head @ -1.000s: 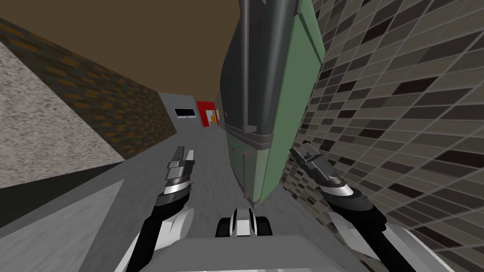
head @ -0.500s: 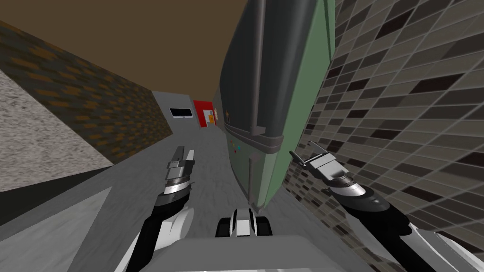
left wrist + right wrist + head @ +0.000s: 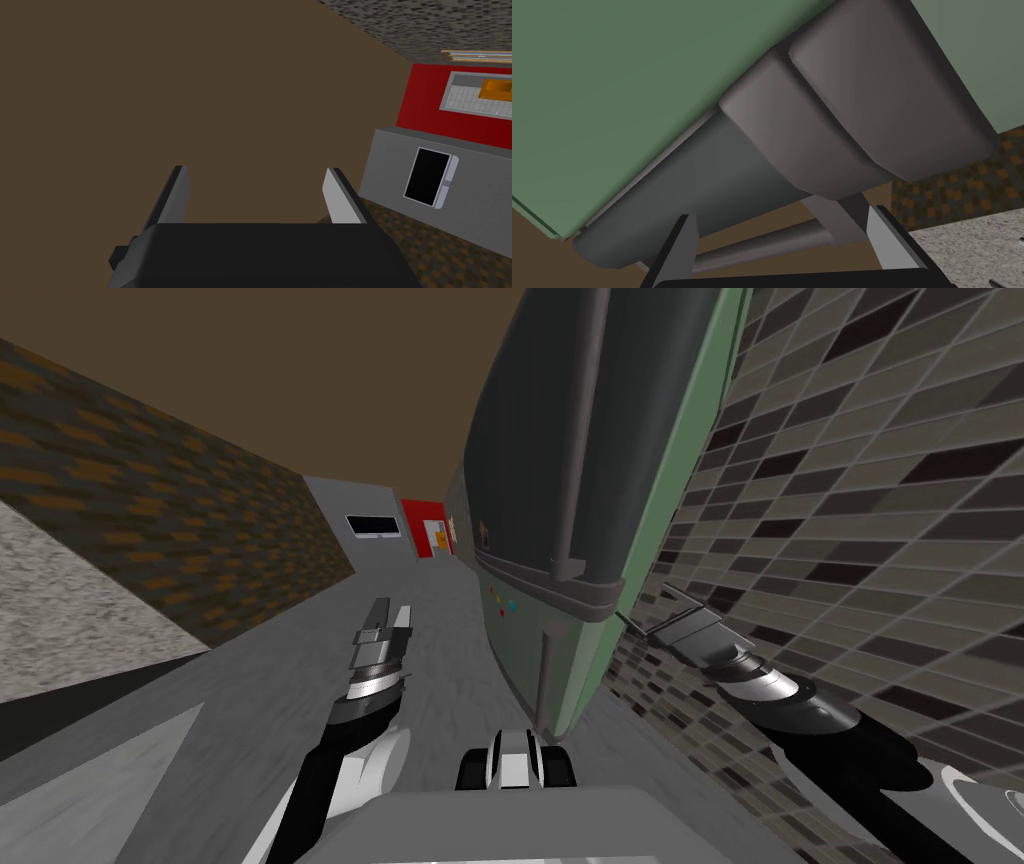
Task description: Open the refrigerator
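A dark grey upper door and a pale green lower door make the front of the refrigerator (image 3: 540, 468), which stands just right of the middle in the head view, with its green side close to the tiled wall (image 3: 860, 518). Its top is cut off by the picture's edge, and both doors lie flat against the body. The right gripper (image 3: 650, 610) is in the narrow space between the green side and the wall, at the height of the seam between the doors. From the head view I cannot tell if its fingers touch the refrigerator. The right wrist view shows more: the jaws are spread wide and hold nothing, the rounded edges of both doors are just ahead, and a grey bar handle (image 3: 762, 244) runs beyond the fingers, partly hidden behind one of them. Whether the bar is between the blades or farther away is hard to read. The left gripper (image 3: 389, 618) hangs over the grey floor (image 3: 230, 718), well apart from the refrigerator, its jaws also spread and empty.
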`<state>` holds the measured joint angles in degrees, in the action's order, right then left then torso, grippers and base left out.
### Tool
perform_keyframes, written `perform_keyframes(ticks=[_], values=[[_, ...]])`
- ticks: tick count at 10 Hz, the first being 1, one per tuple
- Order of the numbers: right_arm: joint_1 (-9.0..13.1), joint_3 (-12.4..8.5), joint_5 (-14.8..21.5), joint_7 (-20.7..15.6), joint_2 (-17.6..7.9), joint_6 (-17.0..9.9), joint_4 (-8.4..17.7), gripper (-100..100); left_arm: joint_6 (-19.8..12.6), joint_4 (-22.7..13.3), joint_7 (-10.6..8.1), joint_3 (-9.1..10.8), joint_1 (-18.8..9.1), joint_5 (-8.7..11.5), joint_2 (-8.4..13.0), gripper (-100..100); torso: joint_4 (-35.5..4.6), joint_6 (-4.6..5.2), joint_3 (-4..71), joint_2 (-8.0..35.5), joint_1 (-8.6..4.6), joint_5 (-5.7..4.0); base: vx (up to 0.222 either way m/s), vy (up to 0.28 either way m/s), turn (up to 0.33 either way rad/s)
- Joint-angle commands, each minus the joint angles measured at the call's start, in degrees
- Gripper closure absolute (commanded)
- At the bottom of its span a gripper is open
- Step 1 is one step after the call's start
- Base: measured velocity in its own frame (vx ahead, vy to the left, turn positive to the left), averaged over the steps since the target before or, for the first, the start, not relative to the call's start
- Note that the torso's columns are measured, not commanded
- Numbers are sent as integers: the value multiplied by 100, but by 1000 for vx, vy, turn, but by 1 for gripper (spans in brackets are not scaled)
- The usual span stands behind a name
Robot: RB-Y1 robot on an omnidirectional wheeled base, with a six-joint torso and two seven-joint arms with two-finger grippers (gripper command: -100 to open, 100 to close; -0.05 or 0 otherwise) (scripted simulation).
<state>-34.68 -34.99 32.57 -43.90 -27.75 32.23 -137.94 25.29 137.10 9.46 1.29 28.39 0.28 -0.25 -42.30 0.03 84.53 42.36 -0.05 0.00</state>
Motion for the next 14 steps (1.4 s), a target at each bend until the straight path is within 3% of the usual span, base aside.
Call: perform_keyframes(ticks=[1,6,11,12,14], values=[[-74,-341,323,-391,-285,23,-54,-100,0,0,0,0,-1,0,0,0,-3,-3,-6,8,3,-1,45,90,-147],[-179,-822,792,-939,-733,51,-412,-100,0,-1,0,0,0,0,0,0,15,-22,24,-39,21,6,71,107,-22],[-225,-1049,1013,-1196,-960,60,-1082,-100,0,0,0,0,-1,0,1,0,0,-2,0,-3,2,-1,41,55,-10],[-225,-1007,1012,-1195,-931,67,-1008,-100,0,0,0,0,-1,0,1,0,1,-3,2,-4,0,-1,17,17,-1],[-205,-1266,889,-1002,-1166,-27,-985,-100,0,-1,0,0,-1,0,1,0,1,-3,4,-8,7,0,66,65,-3]])
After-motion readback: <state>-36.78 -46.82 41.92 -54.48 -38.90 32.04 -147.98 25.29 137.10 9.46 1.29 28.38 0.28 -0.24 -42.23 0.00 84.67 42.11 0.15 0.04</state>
